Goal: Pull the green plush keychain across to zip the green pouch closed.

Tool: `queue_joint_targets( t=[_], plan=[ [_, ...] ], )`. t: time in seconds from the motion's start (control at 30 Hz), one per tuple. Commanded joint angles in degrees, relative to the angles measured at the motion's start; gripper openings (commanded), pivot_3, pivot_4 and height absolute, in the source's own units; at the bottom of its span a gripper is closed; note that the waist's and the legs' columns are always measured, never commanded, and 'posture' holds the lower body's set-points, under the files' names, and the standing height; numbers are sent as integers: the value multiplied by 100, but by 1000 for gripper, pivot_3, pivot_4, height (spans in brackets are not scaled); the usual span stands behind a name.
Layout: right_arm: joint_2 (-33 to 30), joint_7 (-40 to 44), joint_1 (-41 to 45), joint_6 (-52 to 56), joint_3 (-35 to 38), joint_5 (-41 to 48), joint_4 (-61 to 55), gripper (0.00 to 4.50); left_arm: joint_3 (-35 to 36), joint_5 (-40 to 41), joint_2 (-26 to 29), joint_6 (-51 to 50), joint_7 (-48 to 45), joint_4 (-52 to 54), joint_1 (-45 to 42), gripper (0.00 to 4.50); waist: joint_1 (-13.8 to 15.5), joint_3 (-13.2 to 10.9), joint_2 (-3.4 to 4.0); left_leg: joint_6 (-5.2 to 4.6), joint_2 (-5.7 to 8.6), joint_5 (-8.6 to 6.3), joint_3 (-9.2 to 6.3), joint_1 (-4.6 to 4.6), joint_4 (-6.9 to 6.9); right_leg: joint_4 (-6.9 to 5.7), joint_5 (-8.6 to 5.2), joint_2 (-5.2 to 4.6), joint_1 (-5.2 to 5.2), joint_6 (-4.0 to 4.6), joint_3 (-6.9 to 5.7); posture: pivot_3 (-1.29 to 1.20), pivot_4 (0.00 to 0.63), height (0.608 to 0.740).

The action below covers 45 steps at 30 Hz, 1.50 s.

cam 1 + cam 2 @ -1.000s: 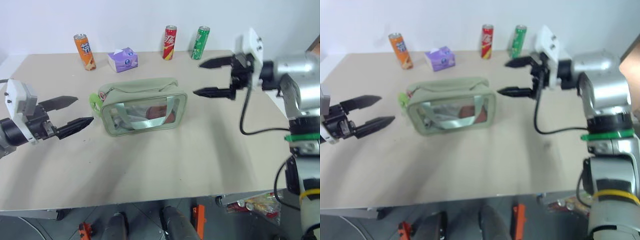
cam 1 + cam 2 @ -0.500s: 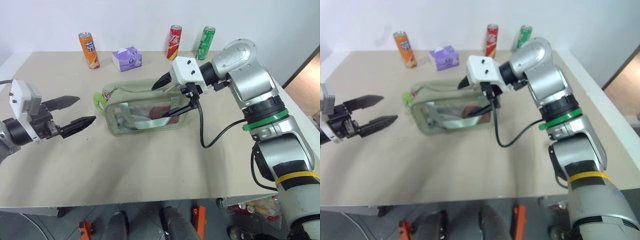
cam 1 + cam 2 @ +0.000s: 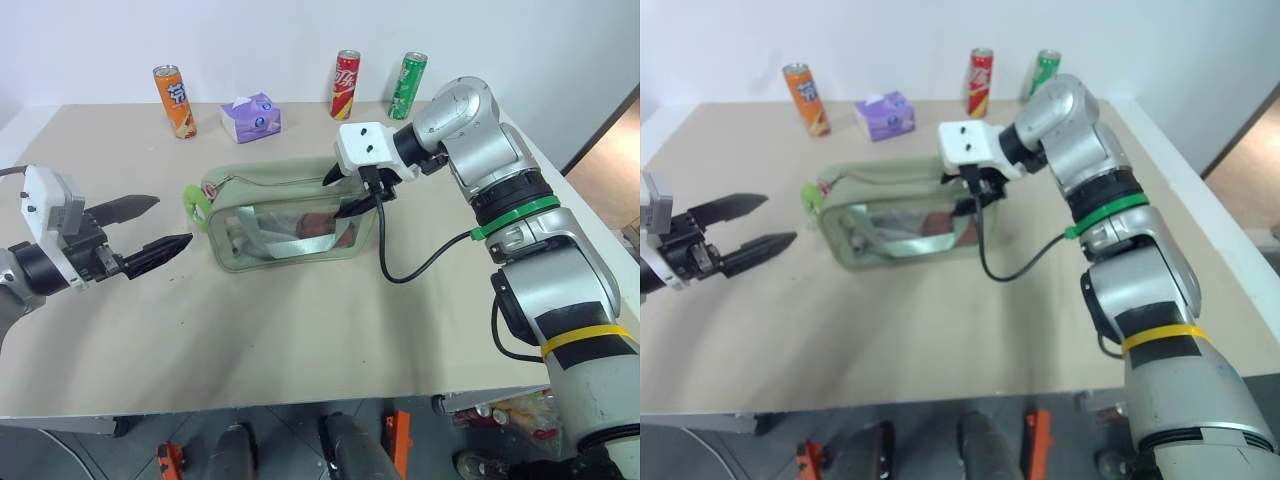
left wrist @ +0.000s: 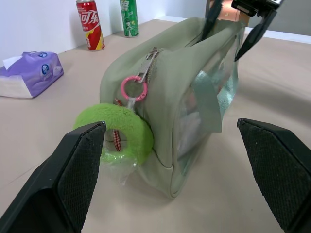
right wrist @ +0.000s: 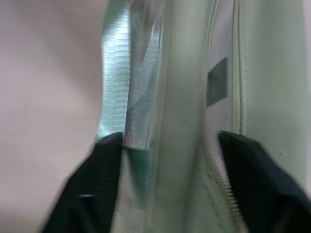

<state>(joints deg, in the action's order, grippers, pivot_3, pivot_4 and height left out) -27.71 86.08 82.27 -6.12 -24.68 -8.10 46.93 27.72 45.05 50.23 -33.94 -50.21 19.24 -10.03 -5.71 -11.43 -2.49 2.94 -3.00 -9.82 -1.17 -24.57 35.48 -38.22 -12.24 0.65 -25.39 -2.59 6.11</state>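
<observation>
The green pouch (image 3: 272, 182) lies on the table with its clear window facing me and its top zipper open along most of its length. The green plush keychain (image 4: 124, 137) hangs from a pink ring at the pouch's left end (image 3: 195, 203). My left gripper (image 3: 173, 218) is open, level with the table and a short way left of the keychain, touching nothing. My right gripper (image 3: 335, 198) points down over the pouch's right end. Its fingers (image 4: 254, 35) are partly drawn in and straddle the top front edge, with a small gap showing at the front finger.
Along the table's far side stand an orange can (image 3: 172, 100), a purple tissue pack (image 3: 250, 118), a red can (image 3: 346, 83) and a green can (image 3: 408, 85). The table's front edge (image 3: 300, 410) is near me. Bare tabletop lies in front of the pouch.
My right gripper swung in from the right and came down over the pouch's right end, and its fingers have narrowed around the top edge. The left gripper has stayed put.
</observation>
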Motion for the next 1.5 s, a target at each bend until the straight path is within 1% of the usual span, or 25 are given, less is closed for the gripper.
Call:
queue_joint_targets(
  t=[0.03, 0.07, 0.1, 0.17, 0.2, 0.37, 0.43, 0.47, 0.57, 0.63, 0.83, 1.07, 1.3, 1.5],
  plan=[
    [-10, 71, 328, -130, 52, -140, 73, 1651, 103, -30, -38, 181, 55, 174, -9, 4500, 0, 0, 0, 0, 0, 0, 0, 0, 0, 0, 1, 0, 0, 0, 0, 0, 150, 740],
    [1, 74, 349, -153, 44, -173, 110, 1402, 93, -42, -50, 197, 61, 174, 0, 4500, -1, 0, 0, 0, 0, 0, 0, 0, 1, 0, 1, 0, 0, 0, 0, 0, 150, 740],
    [16, 79, 370, -173, 44, -205, 143, 1003, 89, -48, -60, 212, 62, 174, 10, 4500, -2, 0, 0, 0, 0, 0, 0, 0, 1, -1, 1, 0, 1, -1, 0, 0, 150, 740],
    [34, 120, 414, -231, 38, -253, 188, 419, 87, -54, -80, 229, 68, 170, 21, 4500, -3, 0, 0, 0, 0, 0, 0, 0, 1, -1, 1, 0, 1, -1, 0, 0, 150, 740],
    [47, 146, 436, -248, 44, -261, 204, 15, 85, -61, -88, 238, 67, 159, 22, 4500, -2, 0, 0, 0, 0, 0, 0, 0, 1, -1, 1, 0, 1, -1, 0, 0, 150, 740],
    [102, 336, 597, -286, 95, -241, 245, 15, 2, -116, -162, 306, 90, 96, -19, 4500, -2, -1, 1, 0, 1, 0, -1, 0, 1, -1, 1, 0, 1, 0, 0, 0, 150, 740],
    [97, 545, 639, -190, 153, -18, 21, 15, -36, -139, -192, 318, 105, 57, -63, 4500, -3, -1, 1, 0, 0, 0, -1, 0, 1, -2, 1, 0, 1, 0, 0, 0, 150, 740],
    [59, 607, 624, -39, 157, 229, -232, 15, -53, -152, -206, 331, 103, 30, -77, 4500, -2, -1, 1, 0, 0, 0, -2, 0, 0, -2, 1, 0, 1, 0, -1, 0, 150, 740],
    [-262, 642, 438, 375, -131, 1010, -1091, 15, -69, -156, -228, 349, 99, -9, -89, 4500, 0, -5, 7, 0, 0, 0, -3, -3, -1, -2, 0, 0, -1, 0, -1, 0, 150, 740],
    [-478, 642, 319, 571, -313, 1329, -1539, 15, -75, -151, -229, 358, 96, -22, -90, 4500, 4, -4, 7, 0, 0, 0, -6, -4, -2, -2, -5, 0, -1, -1, -2, 0, 150, 740],
    [-944, 642, 95, 918, -613, 1804, -2352, 15, -81, -120, -203, 336, 97, -66, -168, 4500, 7, -5, 7, 0, 1, 0, -8, -3, 2, -2, -4, -1, 2, -2, -4, 0, 150, 740],
    [-1273, 642, -67, 1038, -855, 1784, -2511, 15, -30, -21, -186, 273, 127, -62, -268, 4500, 5, -5, 7, 0, 0, 0, -5, 0, 4, -4, -1, 0, 1, -1, -4, 0, 150, 740],
    [-1274, 522, -10, 779, -644, 1049, -1873, 15, -48, 37, -171, 245, 104, -119, -349, 4500, 7, -5, 7, 0, 1, 0, -5, -1, 4, -4, -2, -1, 0, 0, -5, 0, 150, 740],
    [-1612, 628, -345, 890, -470, 934, -2325, 15, -165, 22, -142, 240, 22, -299, -534, 4500, 35, -4, 7, 0, 1, 0, -5, -2, 3, -4, -3, -1, 1, -1, -5, 0, 150, 740]
  ],
)
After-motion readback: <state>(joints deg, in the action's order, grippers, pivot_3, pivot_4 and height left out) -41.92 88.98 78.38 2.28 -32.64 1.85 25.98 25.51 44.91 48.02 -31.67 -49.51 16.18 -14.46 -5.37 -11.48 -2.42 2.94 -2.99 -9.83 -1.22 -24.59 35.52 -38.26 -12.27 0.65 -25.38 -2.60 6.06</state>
